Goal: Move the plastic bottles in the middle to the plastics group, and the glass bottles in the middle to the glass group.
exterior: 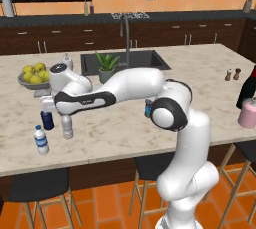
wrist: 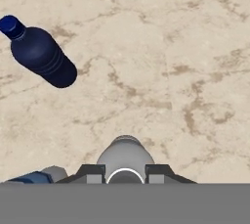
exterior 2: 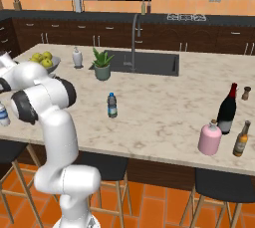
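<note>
Clear bottle: we see the clear-grey bottle (exterior: 67,127) standing on the counter (exterior: 130,123) at the left, just beside the navy bottle (exterior: 47,119) and near the white-capped bottle (exterior: 42,140); we judge it delivered to the plastics group.
Gripper: our gripper (wrist: 125,171) sits directly over that bottle's pale cap (wrist: 125,155), one finger on each side of it; whether the fingers press on it or stand just free we cannot tell.
Blue-label bottle: the dark-capped bottle (exterior 2: 112,105) stands alone mid-counter, in front of the sink (exterior 2: 149,63), well apart from both groups; we count it as not yet moved.
Pink bottle: the pink bottle (exterior 2: 209,139) stands at the right end, just beside the dark wine bottle (exterior 2: 227,109); we judge the glass part done.
Nearby: a small brown bottle (exterior 2: 241,140) stands beside the pink one, a shaker (exterior 2: 246,93) behind.
Left to do: by our reckoning, let go here if we have not, then fetch the blue-label bottle to the plastics.
</note>
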Robot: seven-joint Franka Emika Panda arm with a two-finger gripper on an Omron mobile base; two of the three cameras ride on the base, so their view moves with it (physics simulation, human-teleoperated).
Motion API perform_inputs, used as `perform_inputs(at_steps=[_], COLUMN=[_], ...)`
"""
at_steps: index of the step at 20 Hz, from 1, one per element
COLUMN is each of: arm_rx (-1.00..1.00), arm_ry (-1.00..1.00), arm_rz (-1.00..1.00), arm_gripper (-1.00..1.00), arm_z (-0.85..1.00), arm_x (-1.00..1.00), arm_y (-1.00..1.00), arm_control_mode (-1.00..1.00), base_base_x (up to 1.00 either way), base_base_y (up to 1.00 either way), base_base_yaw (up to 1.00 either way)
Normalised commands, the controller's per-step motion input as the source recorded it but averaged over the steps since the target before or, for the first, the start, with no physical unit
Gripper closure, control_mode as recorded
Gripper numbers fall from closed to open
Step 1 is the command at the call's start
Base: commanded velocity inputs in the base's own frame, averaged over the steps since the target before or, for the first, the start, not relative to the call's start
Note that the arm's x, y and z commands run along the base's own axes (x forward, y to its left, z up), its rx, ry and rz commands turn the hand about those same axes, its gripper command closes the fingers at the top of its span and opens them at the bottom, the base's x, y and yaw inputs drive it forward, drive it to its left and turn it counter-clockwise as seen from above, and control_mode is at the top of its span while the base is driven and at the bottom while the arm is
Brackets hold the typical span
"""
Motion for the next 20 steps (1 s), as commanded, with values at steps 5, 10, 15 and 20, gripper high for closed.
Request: perform_inputs(at_steps=[5,10,15,20], arm_rx=[0.00,0.00,0.00,0.00], arm_ry=[0.02,0.01,0.00,0.00], arm_rz=[0.00,0.01,0.01,0.00], arm_gripper=[1.00,1.00,1.00,1.00], arm_z=[-0.18,-0.09,-0.05,-0.28], arm_x=[0.00,0.00,0.00,0.00], arm_y=[0.00,0.00,0.00,0.00], arm_control_mode=[-1.00,-1.00,-1.00,-1.00], base_base_x=[0.00,0.00,0.00,0.00], base_base_y=[0.00,0.00,0.00,0.00], base_base_yaw=[0.00,0.00,0.00,0.00])
